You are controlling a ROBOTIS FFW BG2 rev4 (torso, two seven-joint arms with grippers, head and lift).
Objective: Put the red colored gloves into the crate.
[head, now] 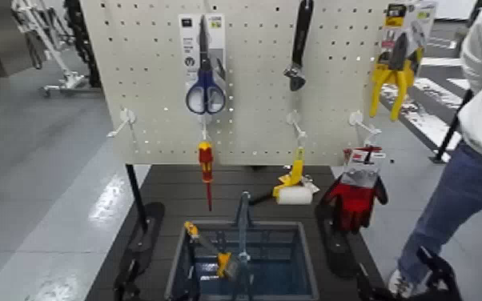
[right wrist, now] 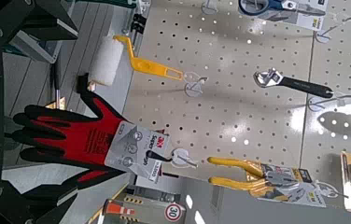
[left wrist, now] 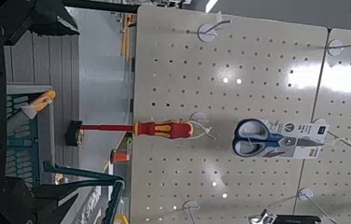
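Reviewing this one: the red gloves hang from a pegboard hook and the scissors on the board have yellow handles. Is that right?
Not quite: the scissors have blue handles, as the head view shows. The red gloves do hang from a pegboard hook.

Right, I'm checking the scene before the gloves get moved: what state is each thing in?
Red gloves: hanging, tagged
Crate: on the dark surface, handle upright, brush-like tool inside
Scissors: hanging, blades closed
Screwdriver: hanging, tip down
Wrench: hanging
Roller: hanging
Pliers: hanging
Left gripper: open, empty
Right gripper: open, empty
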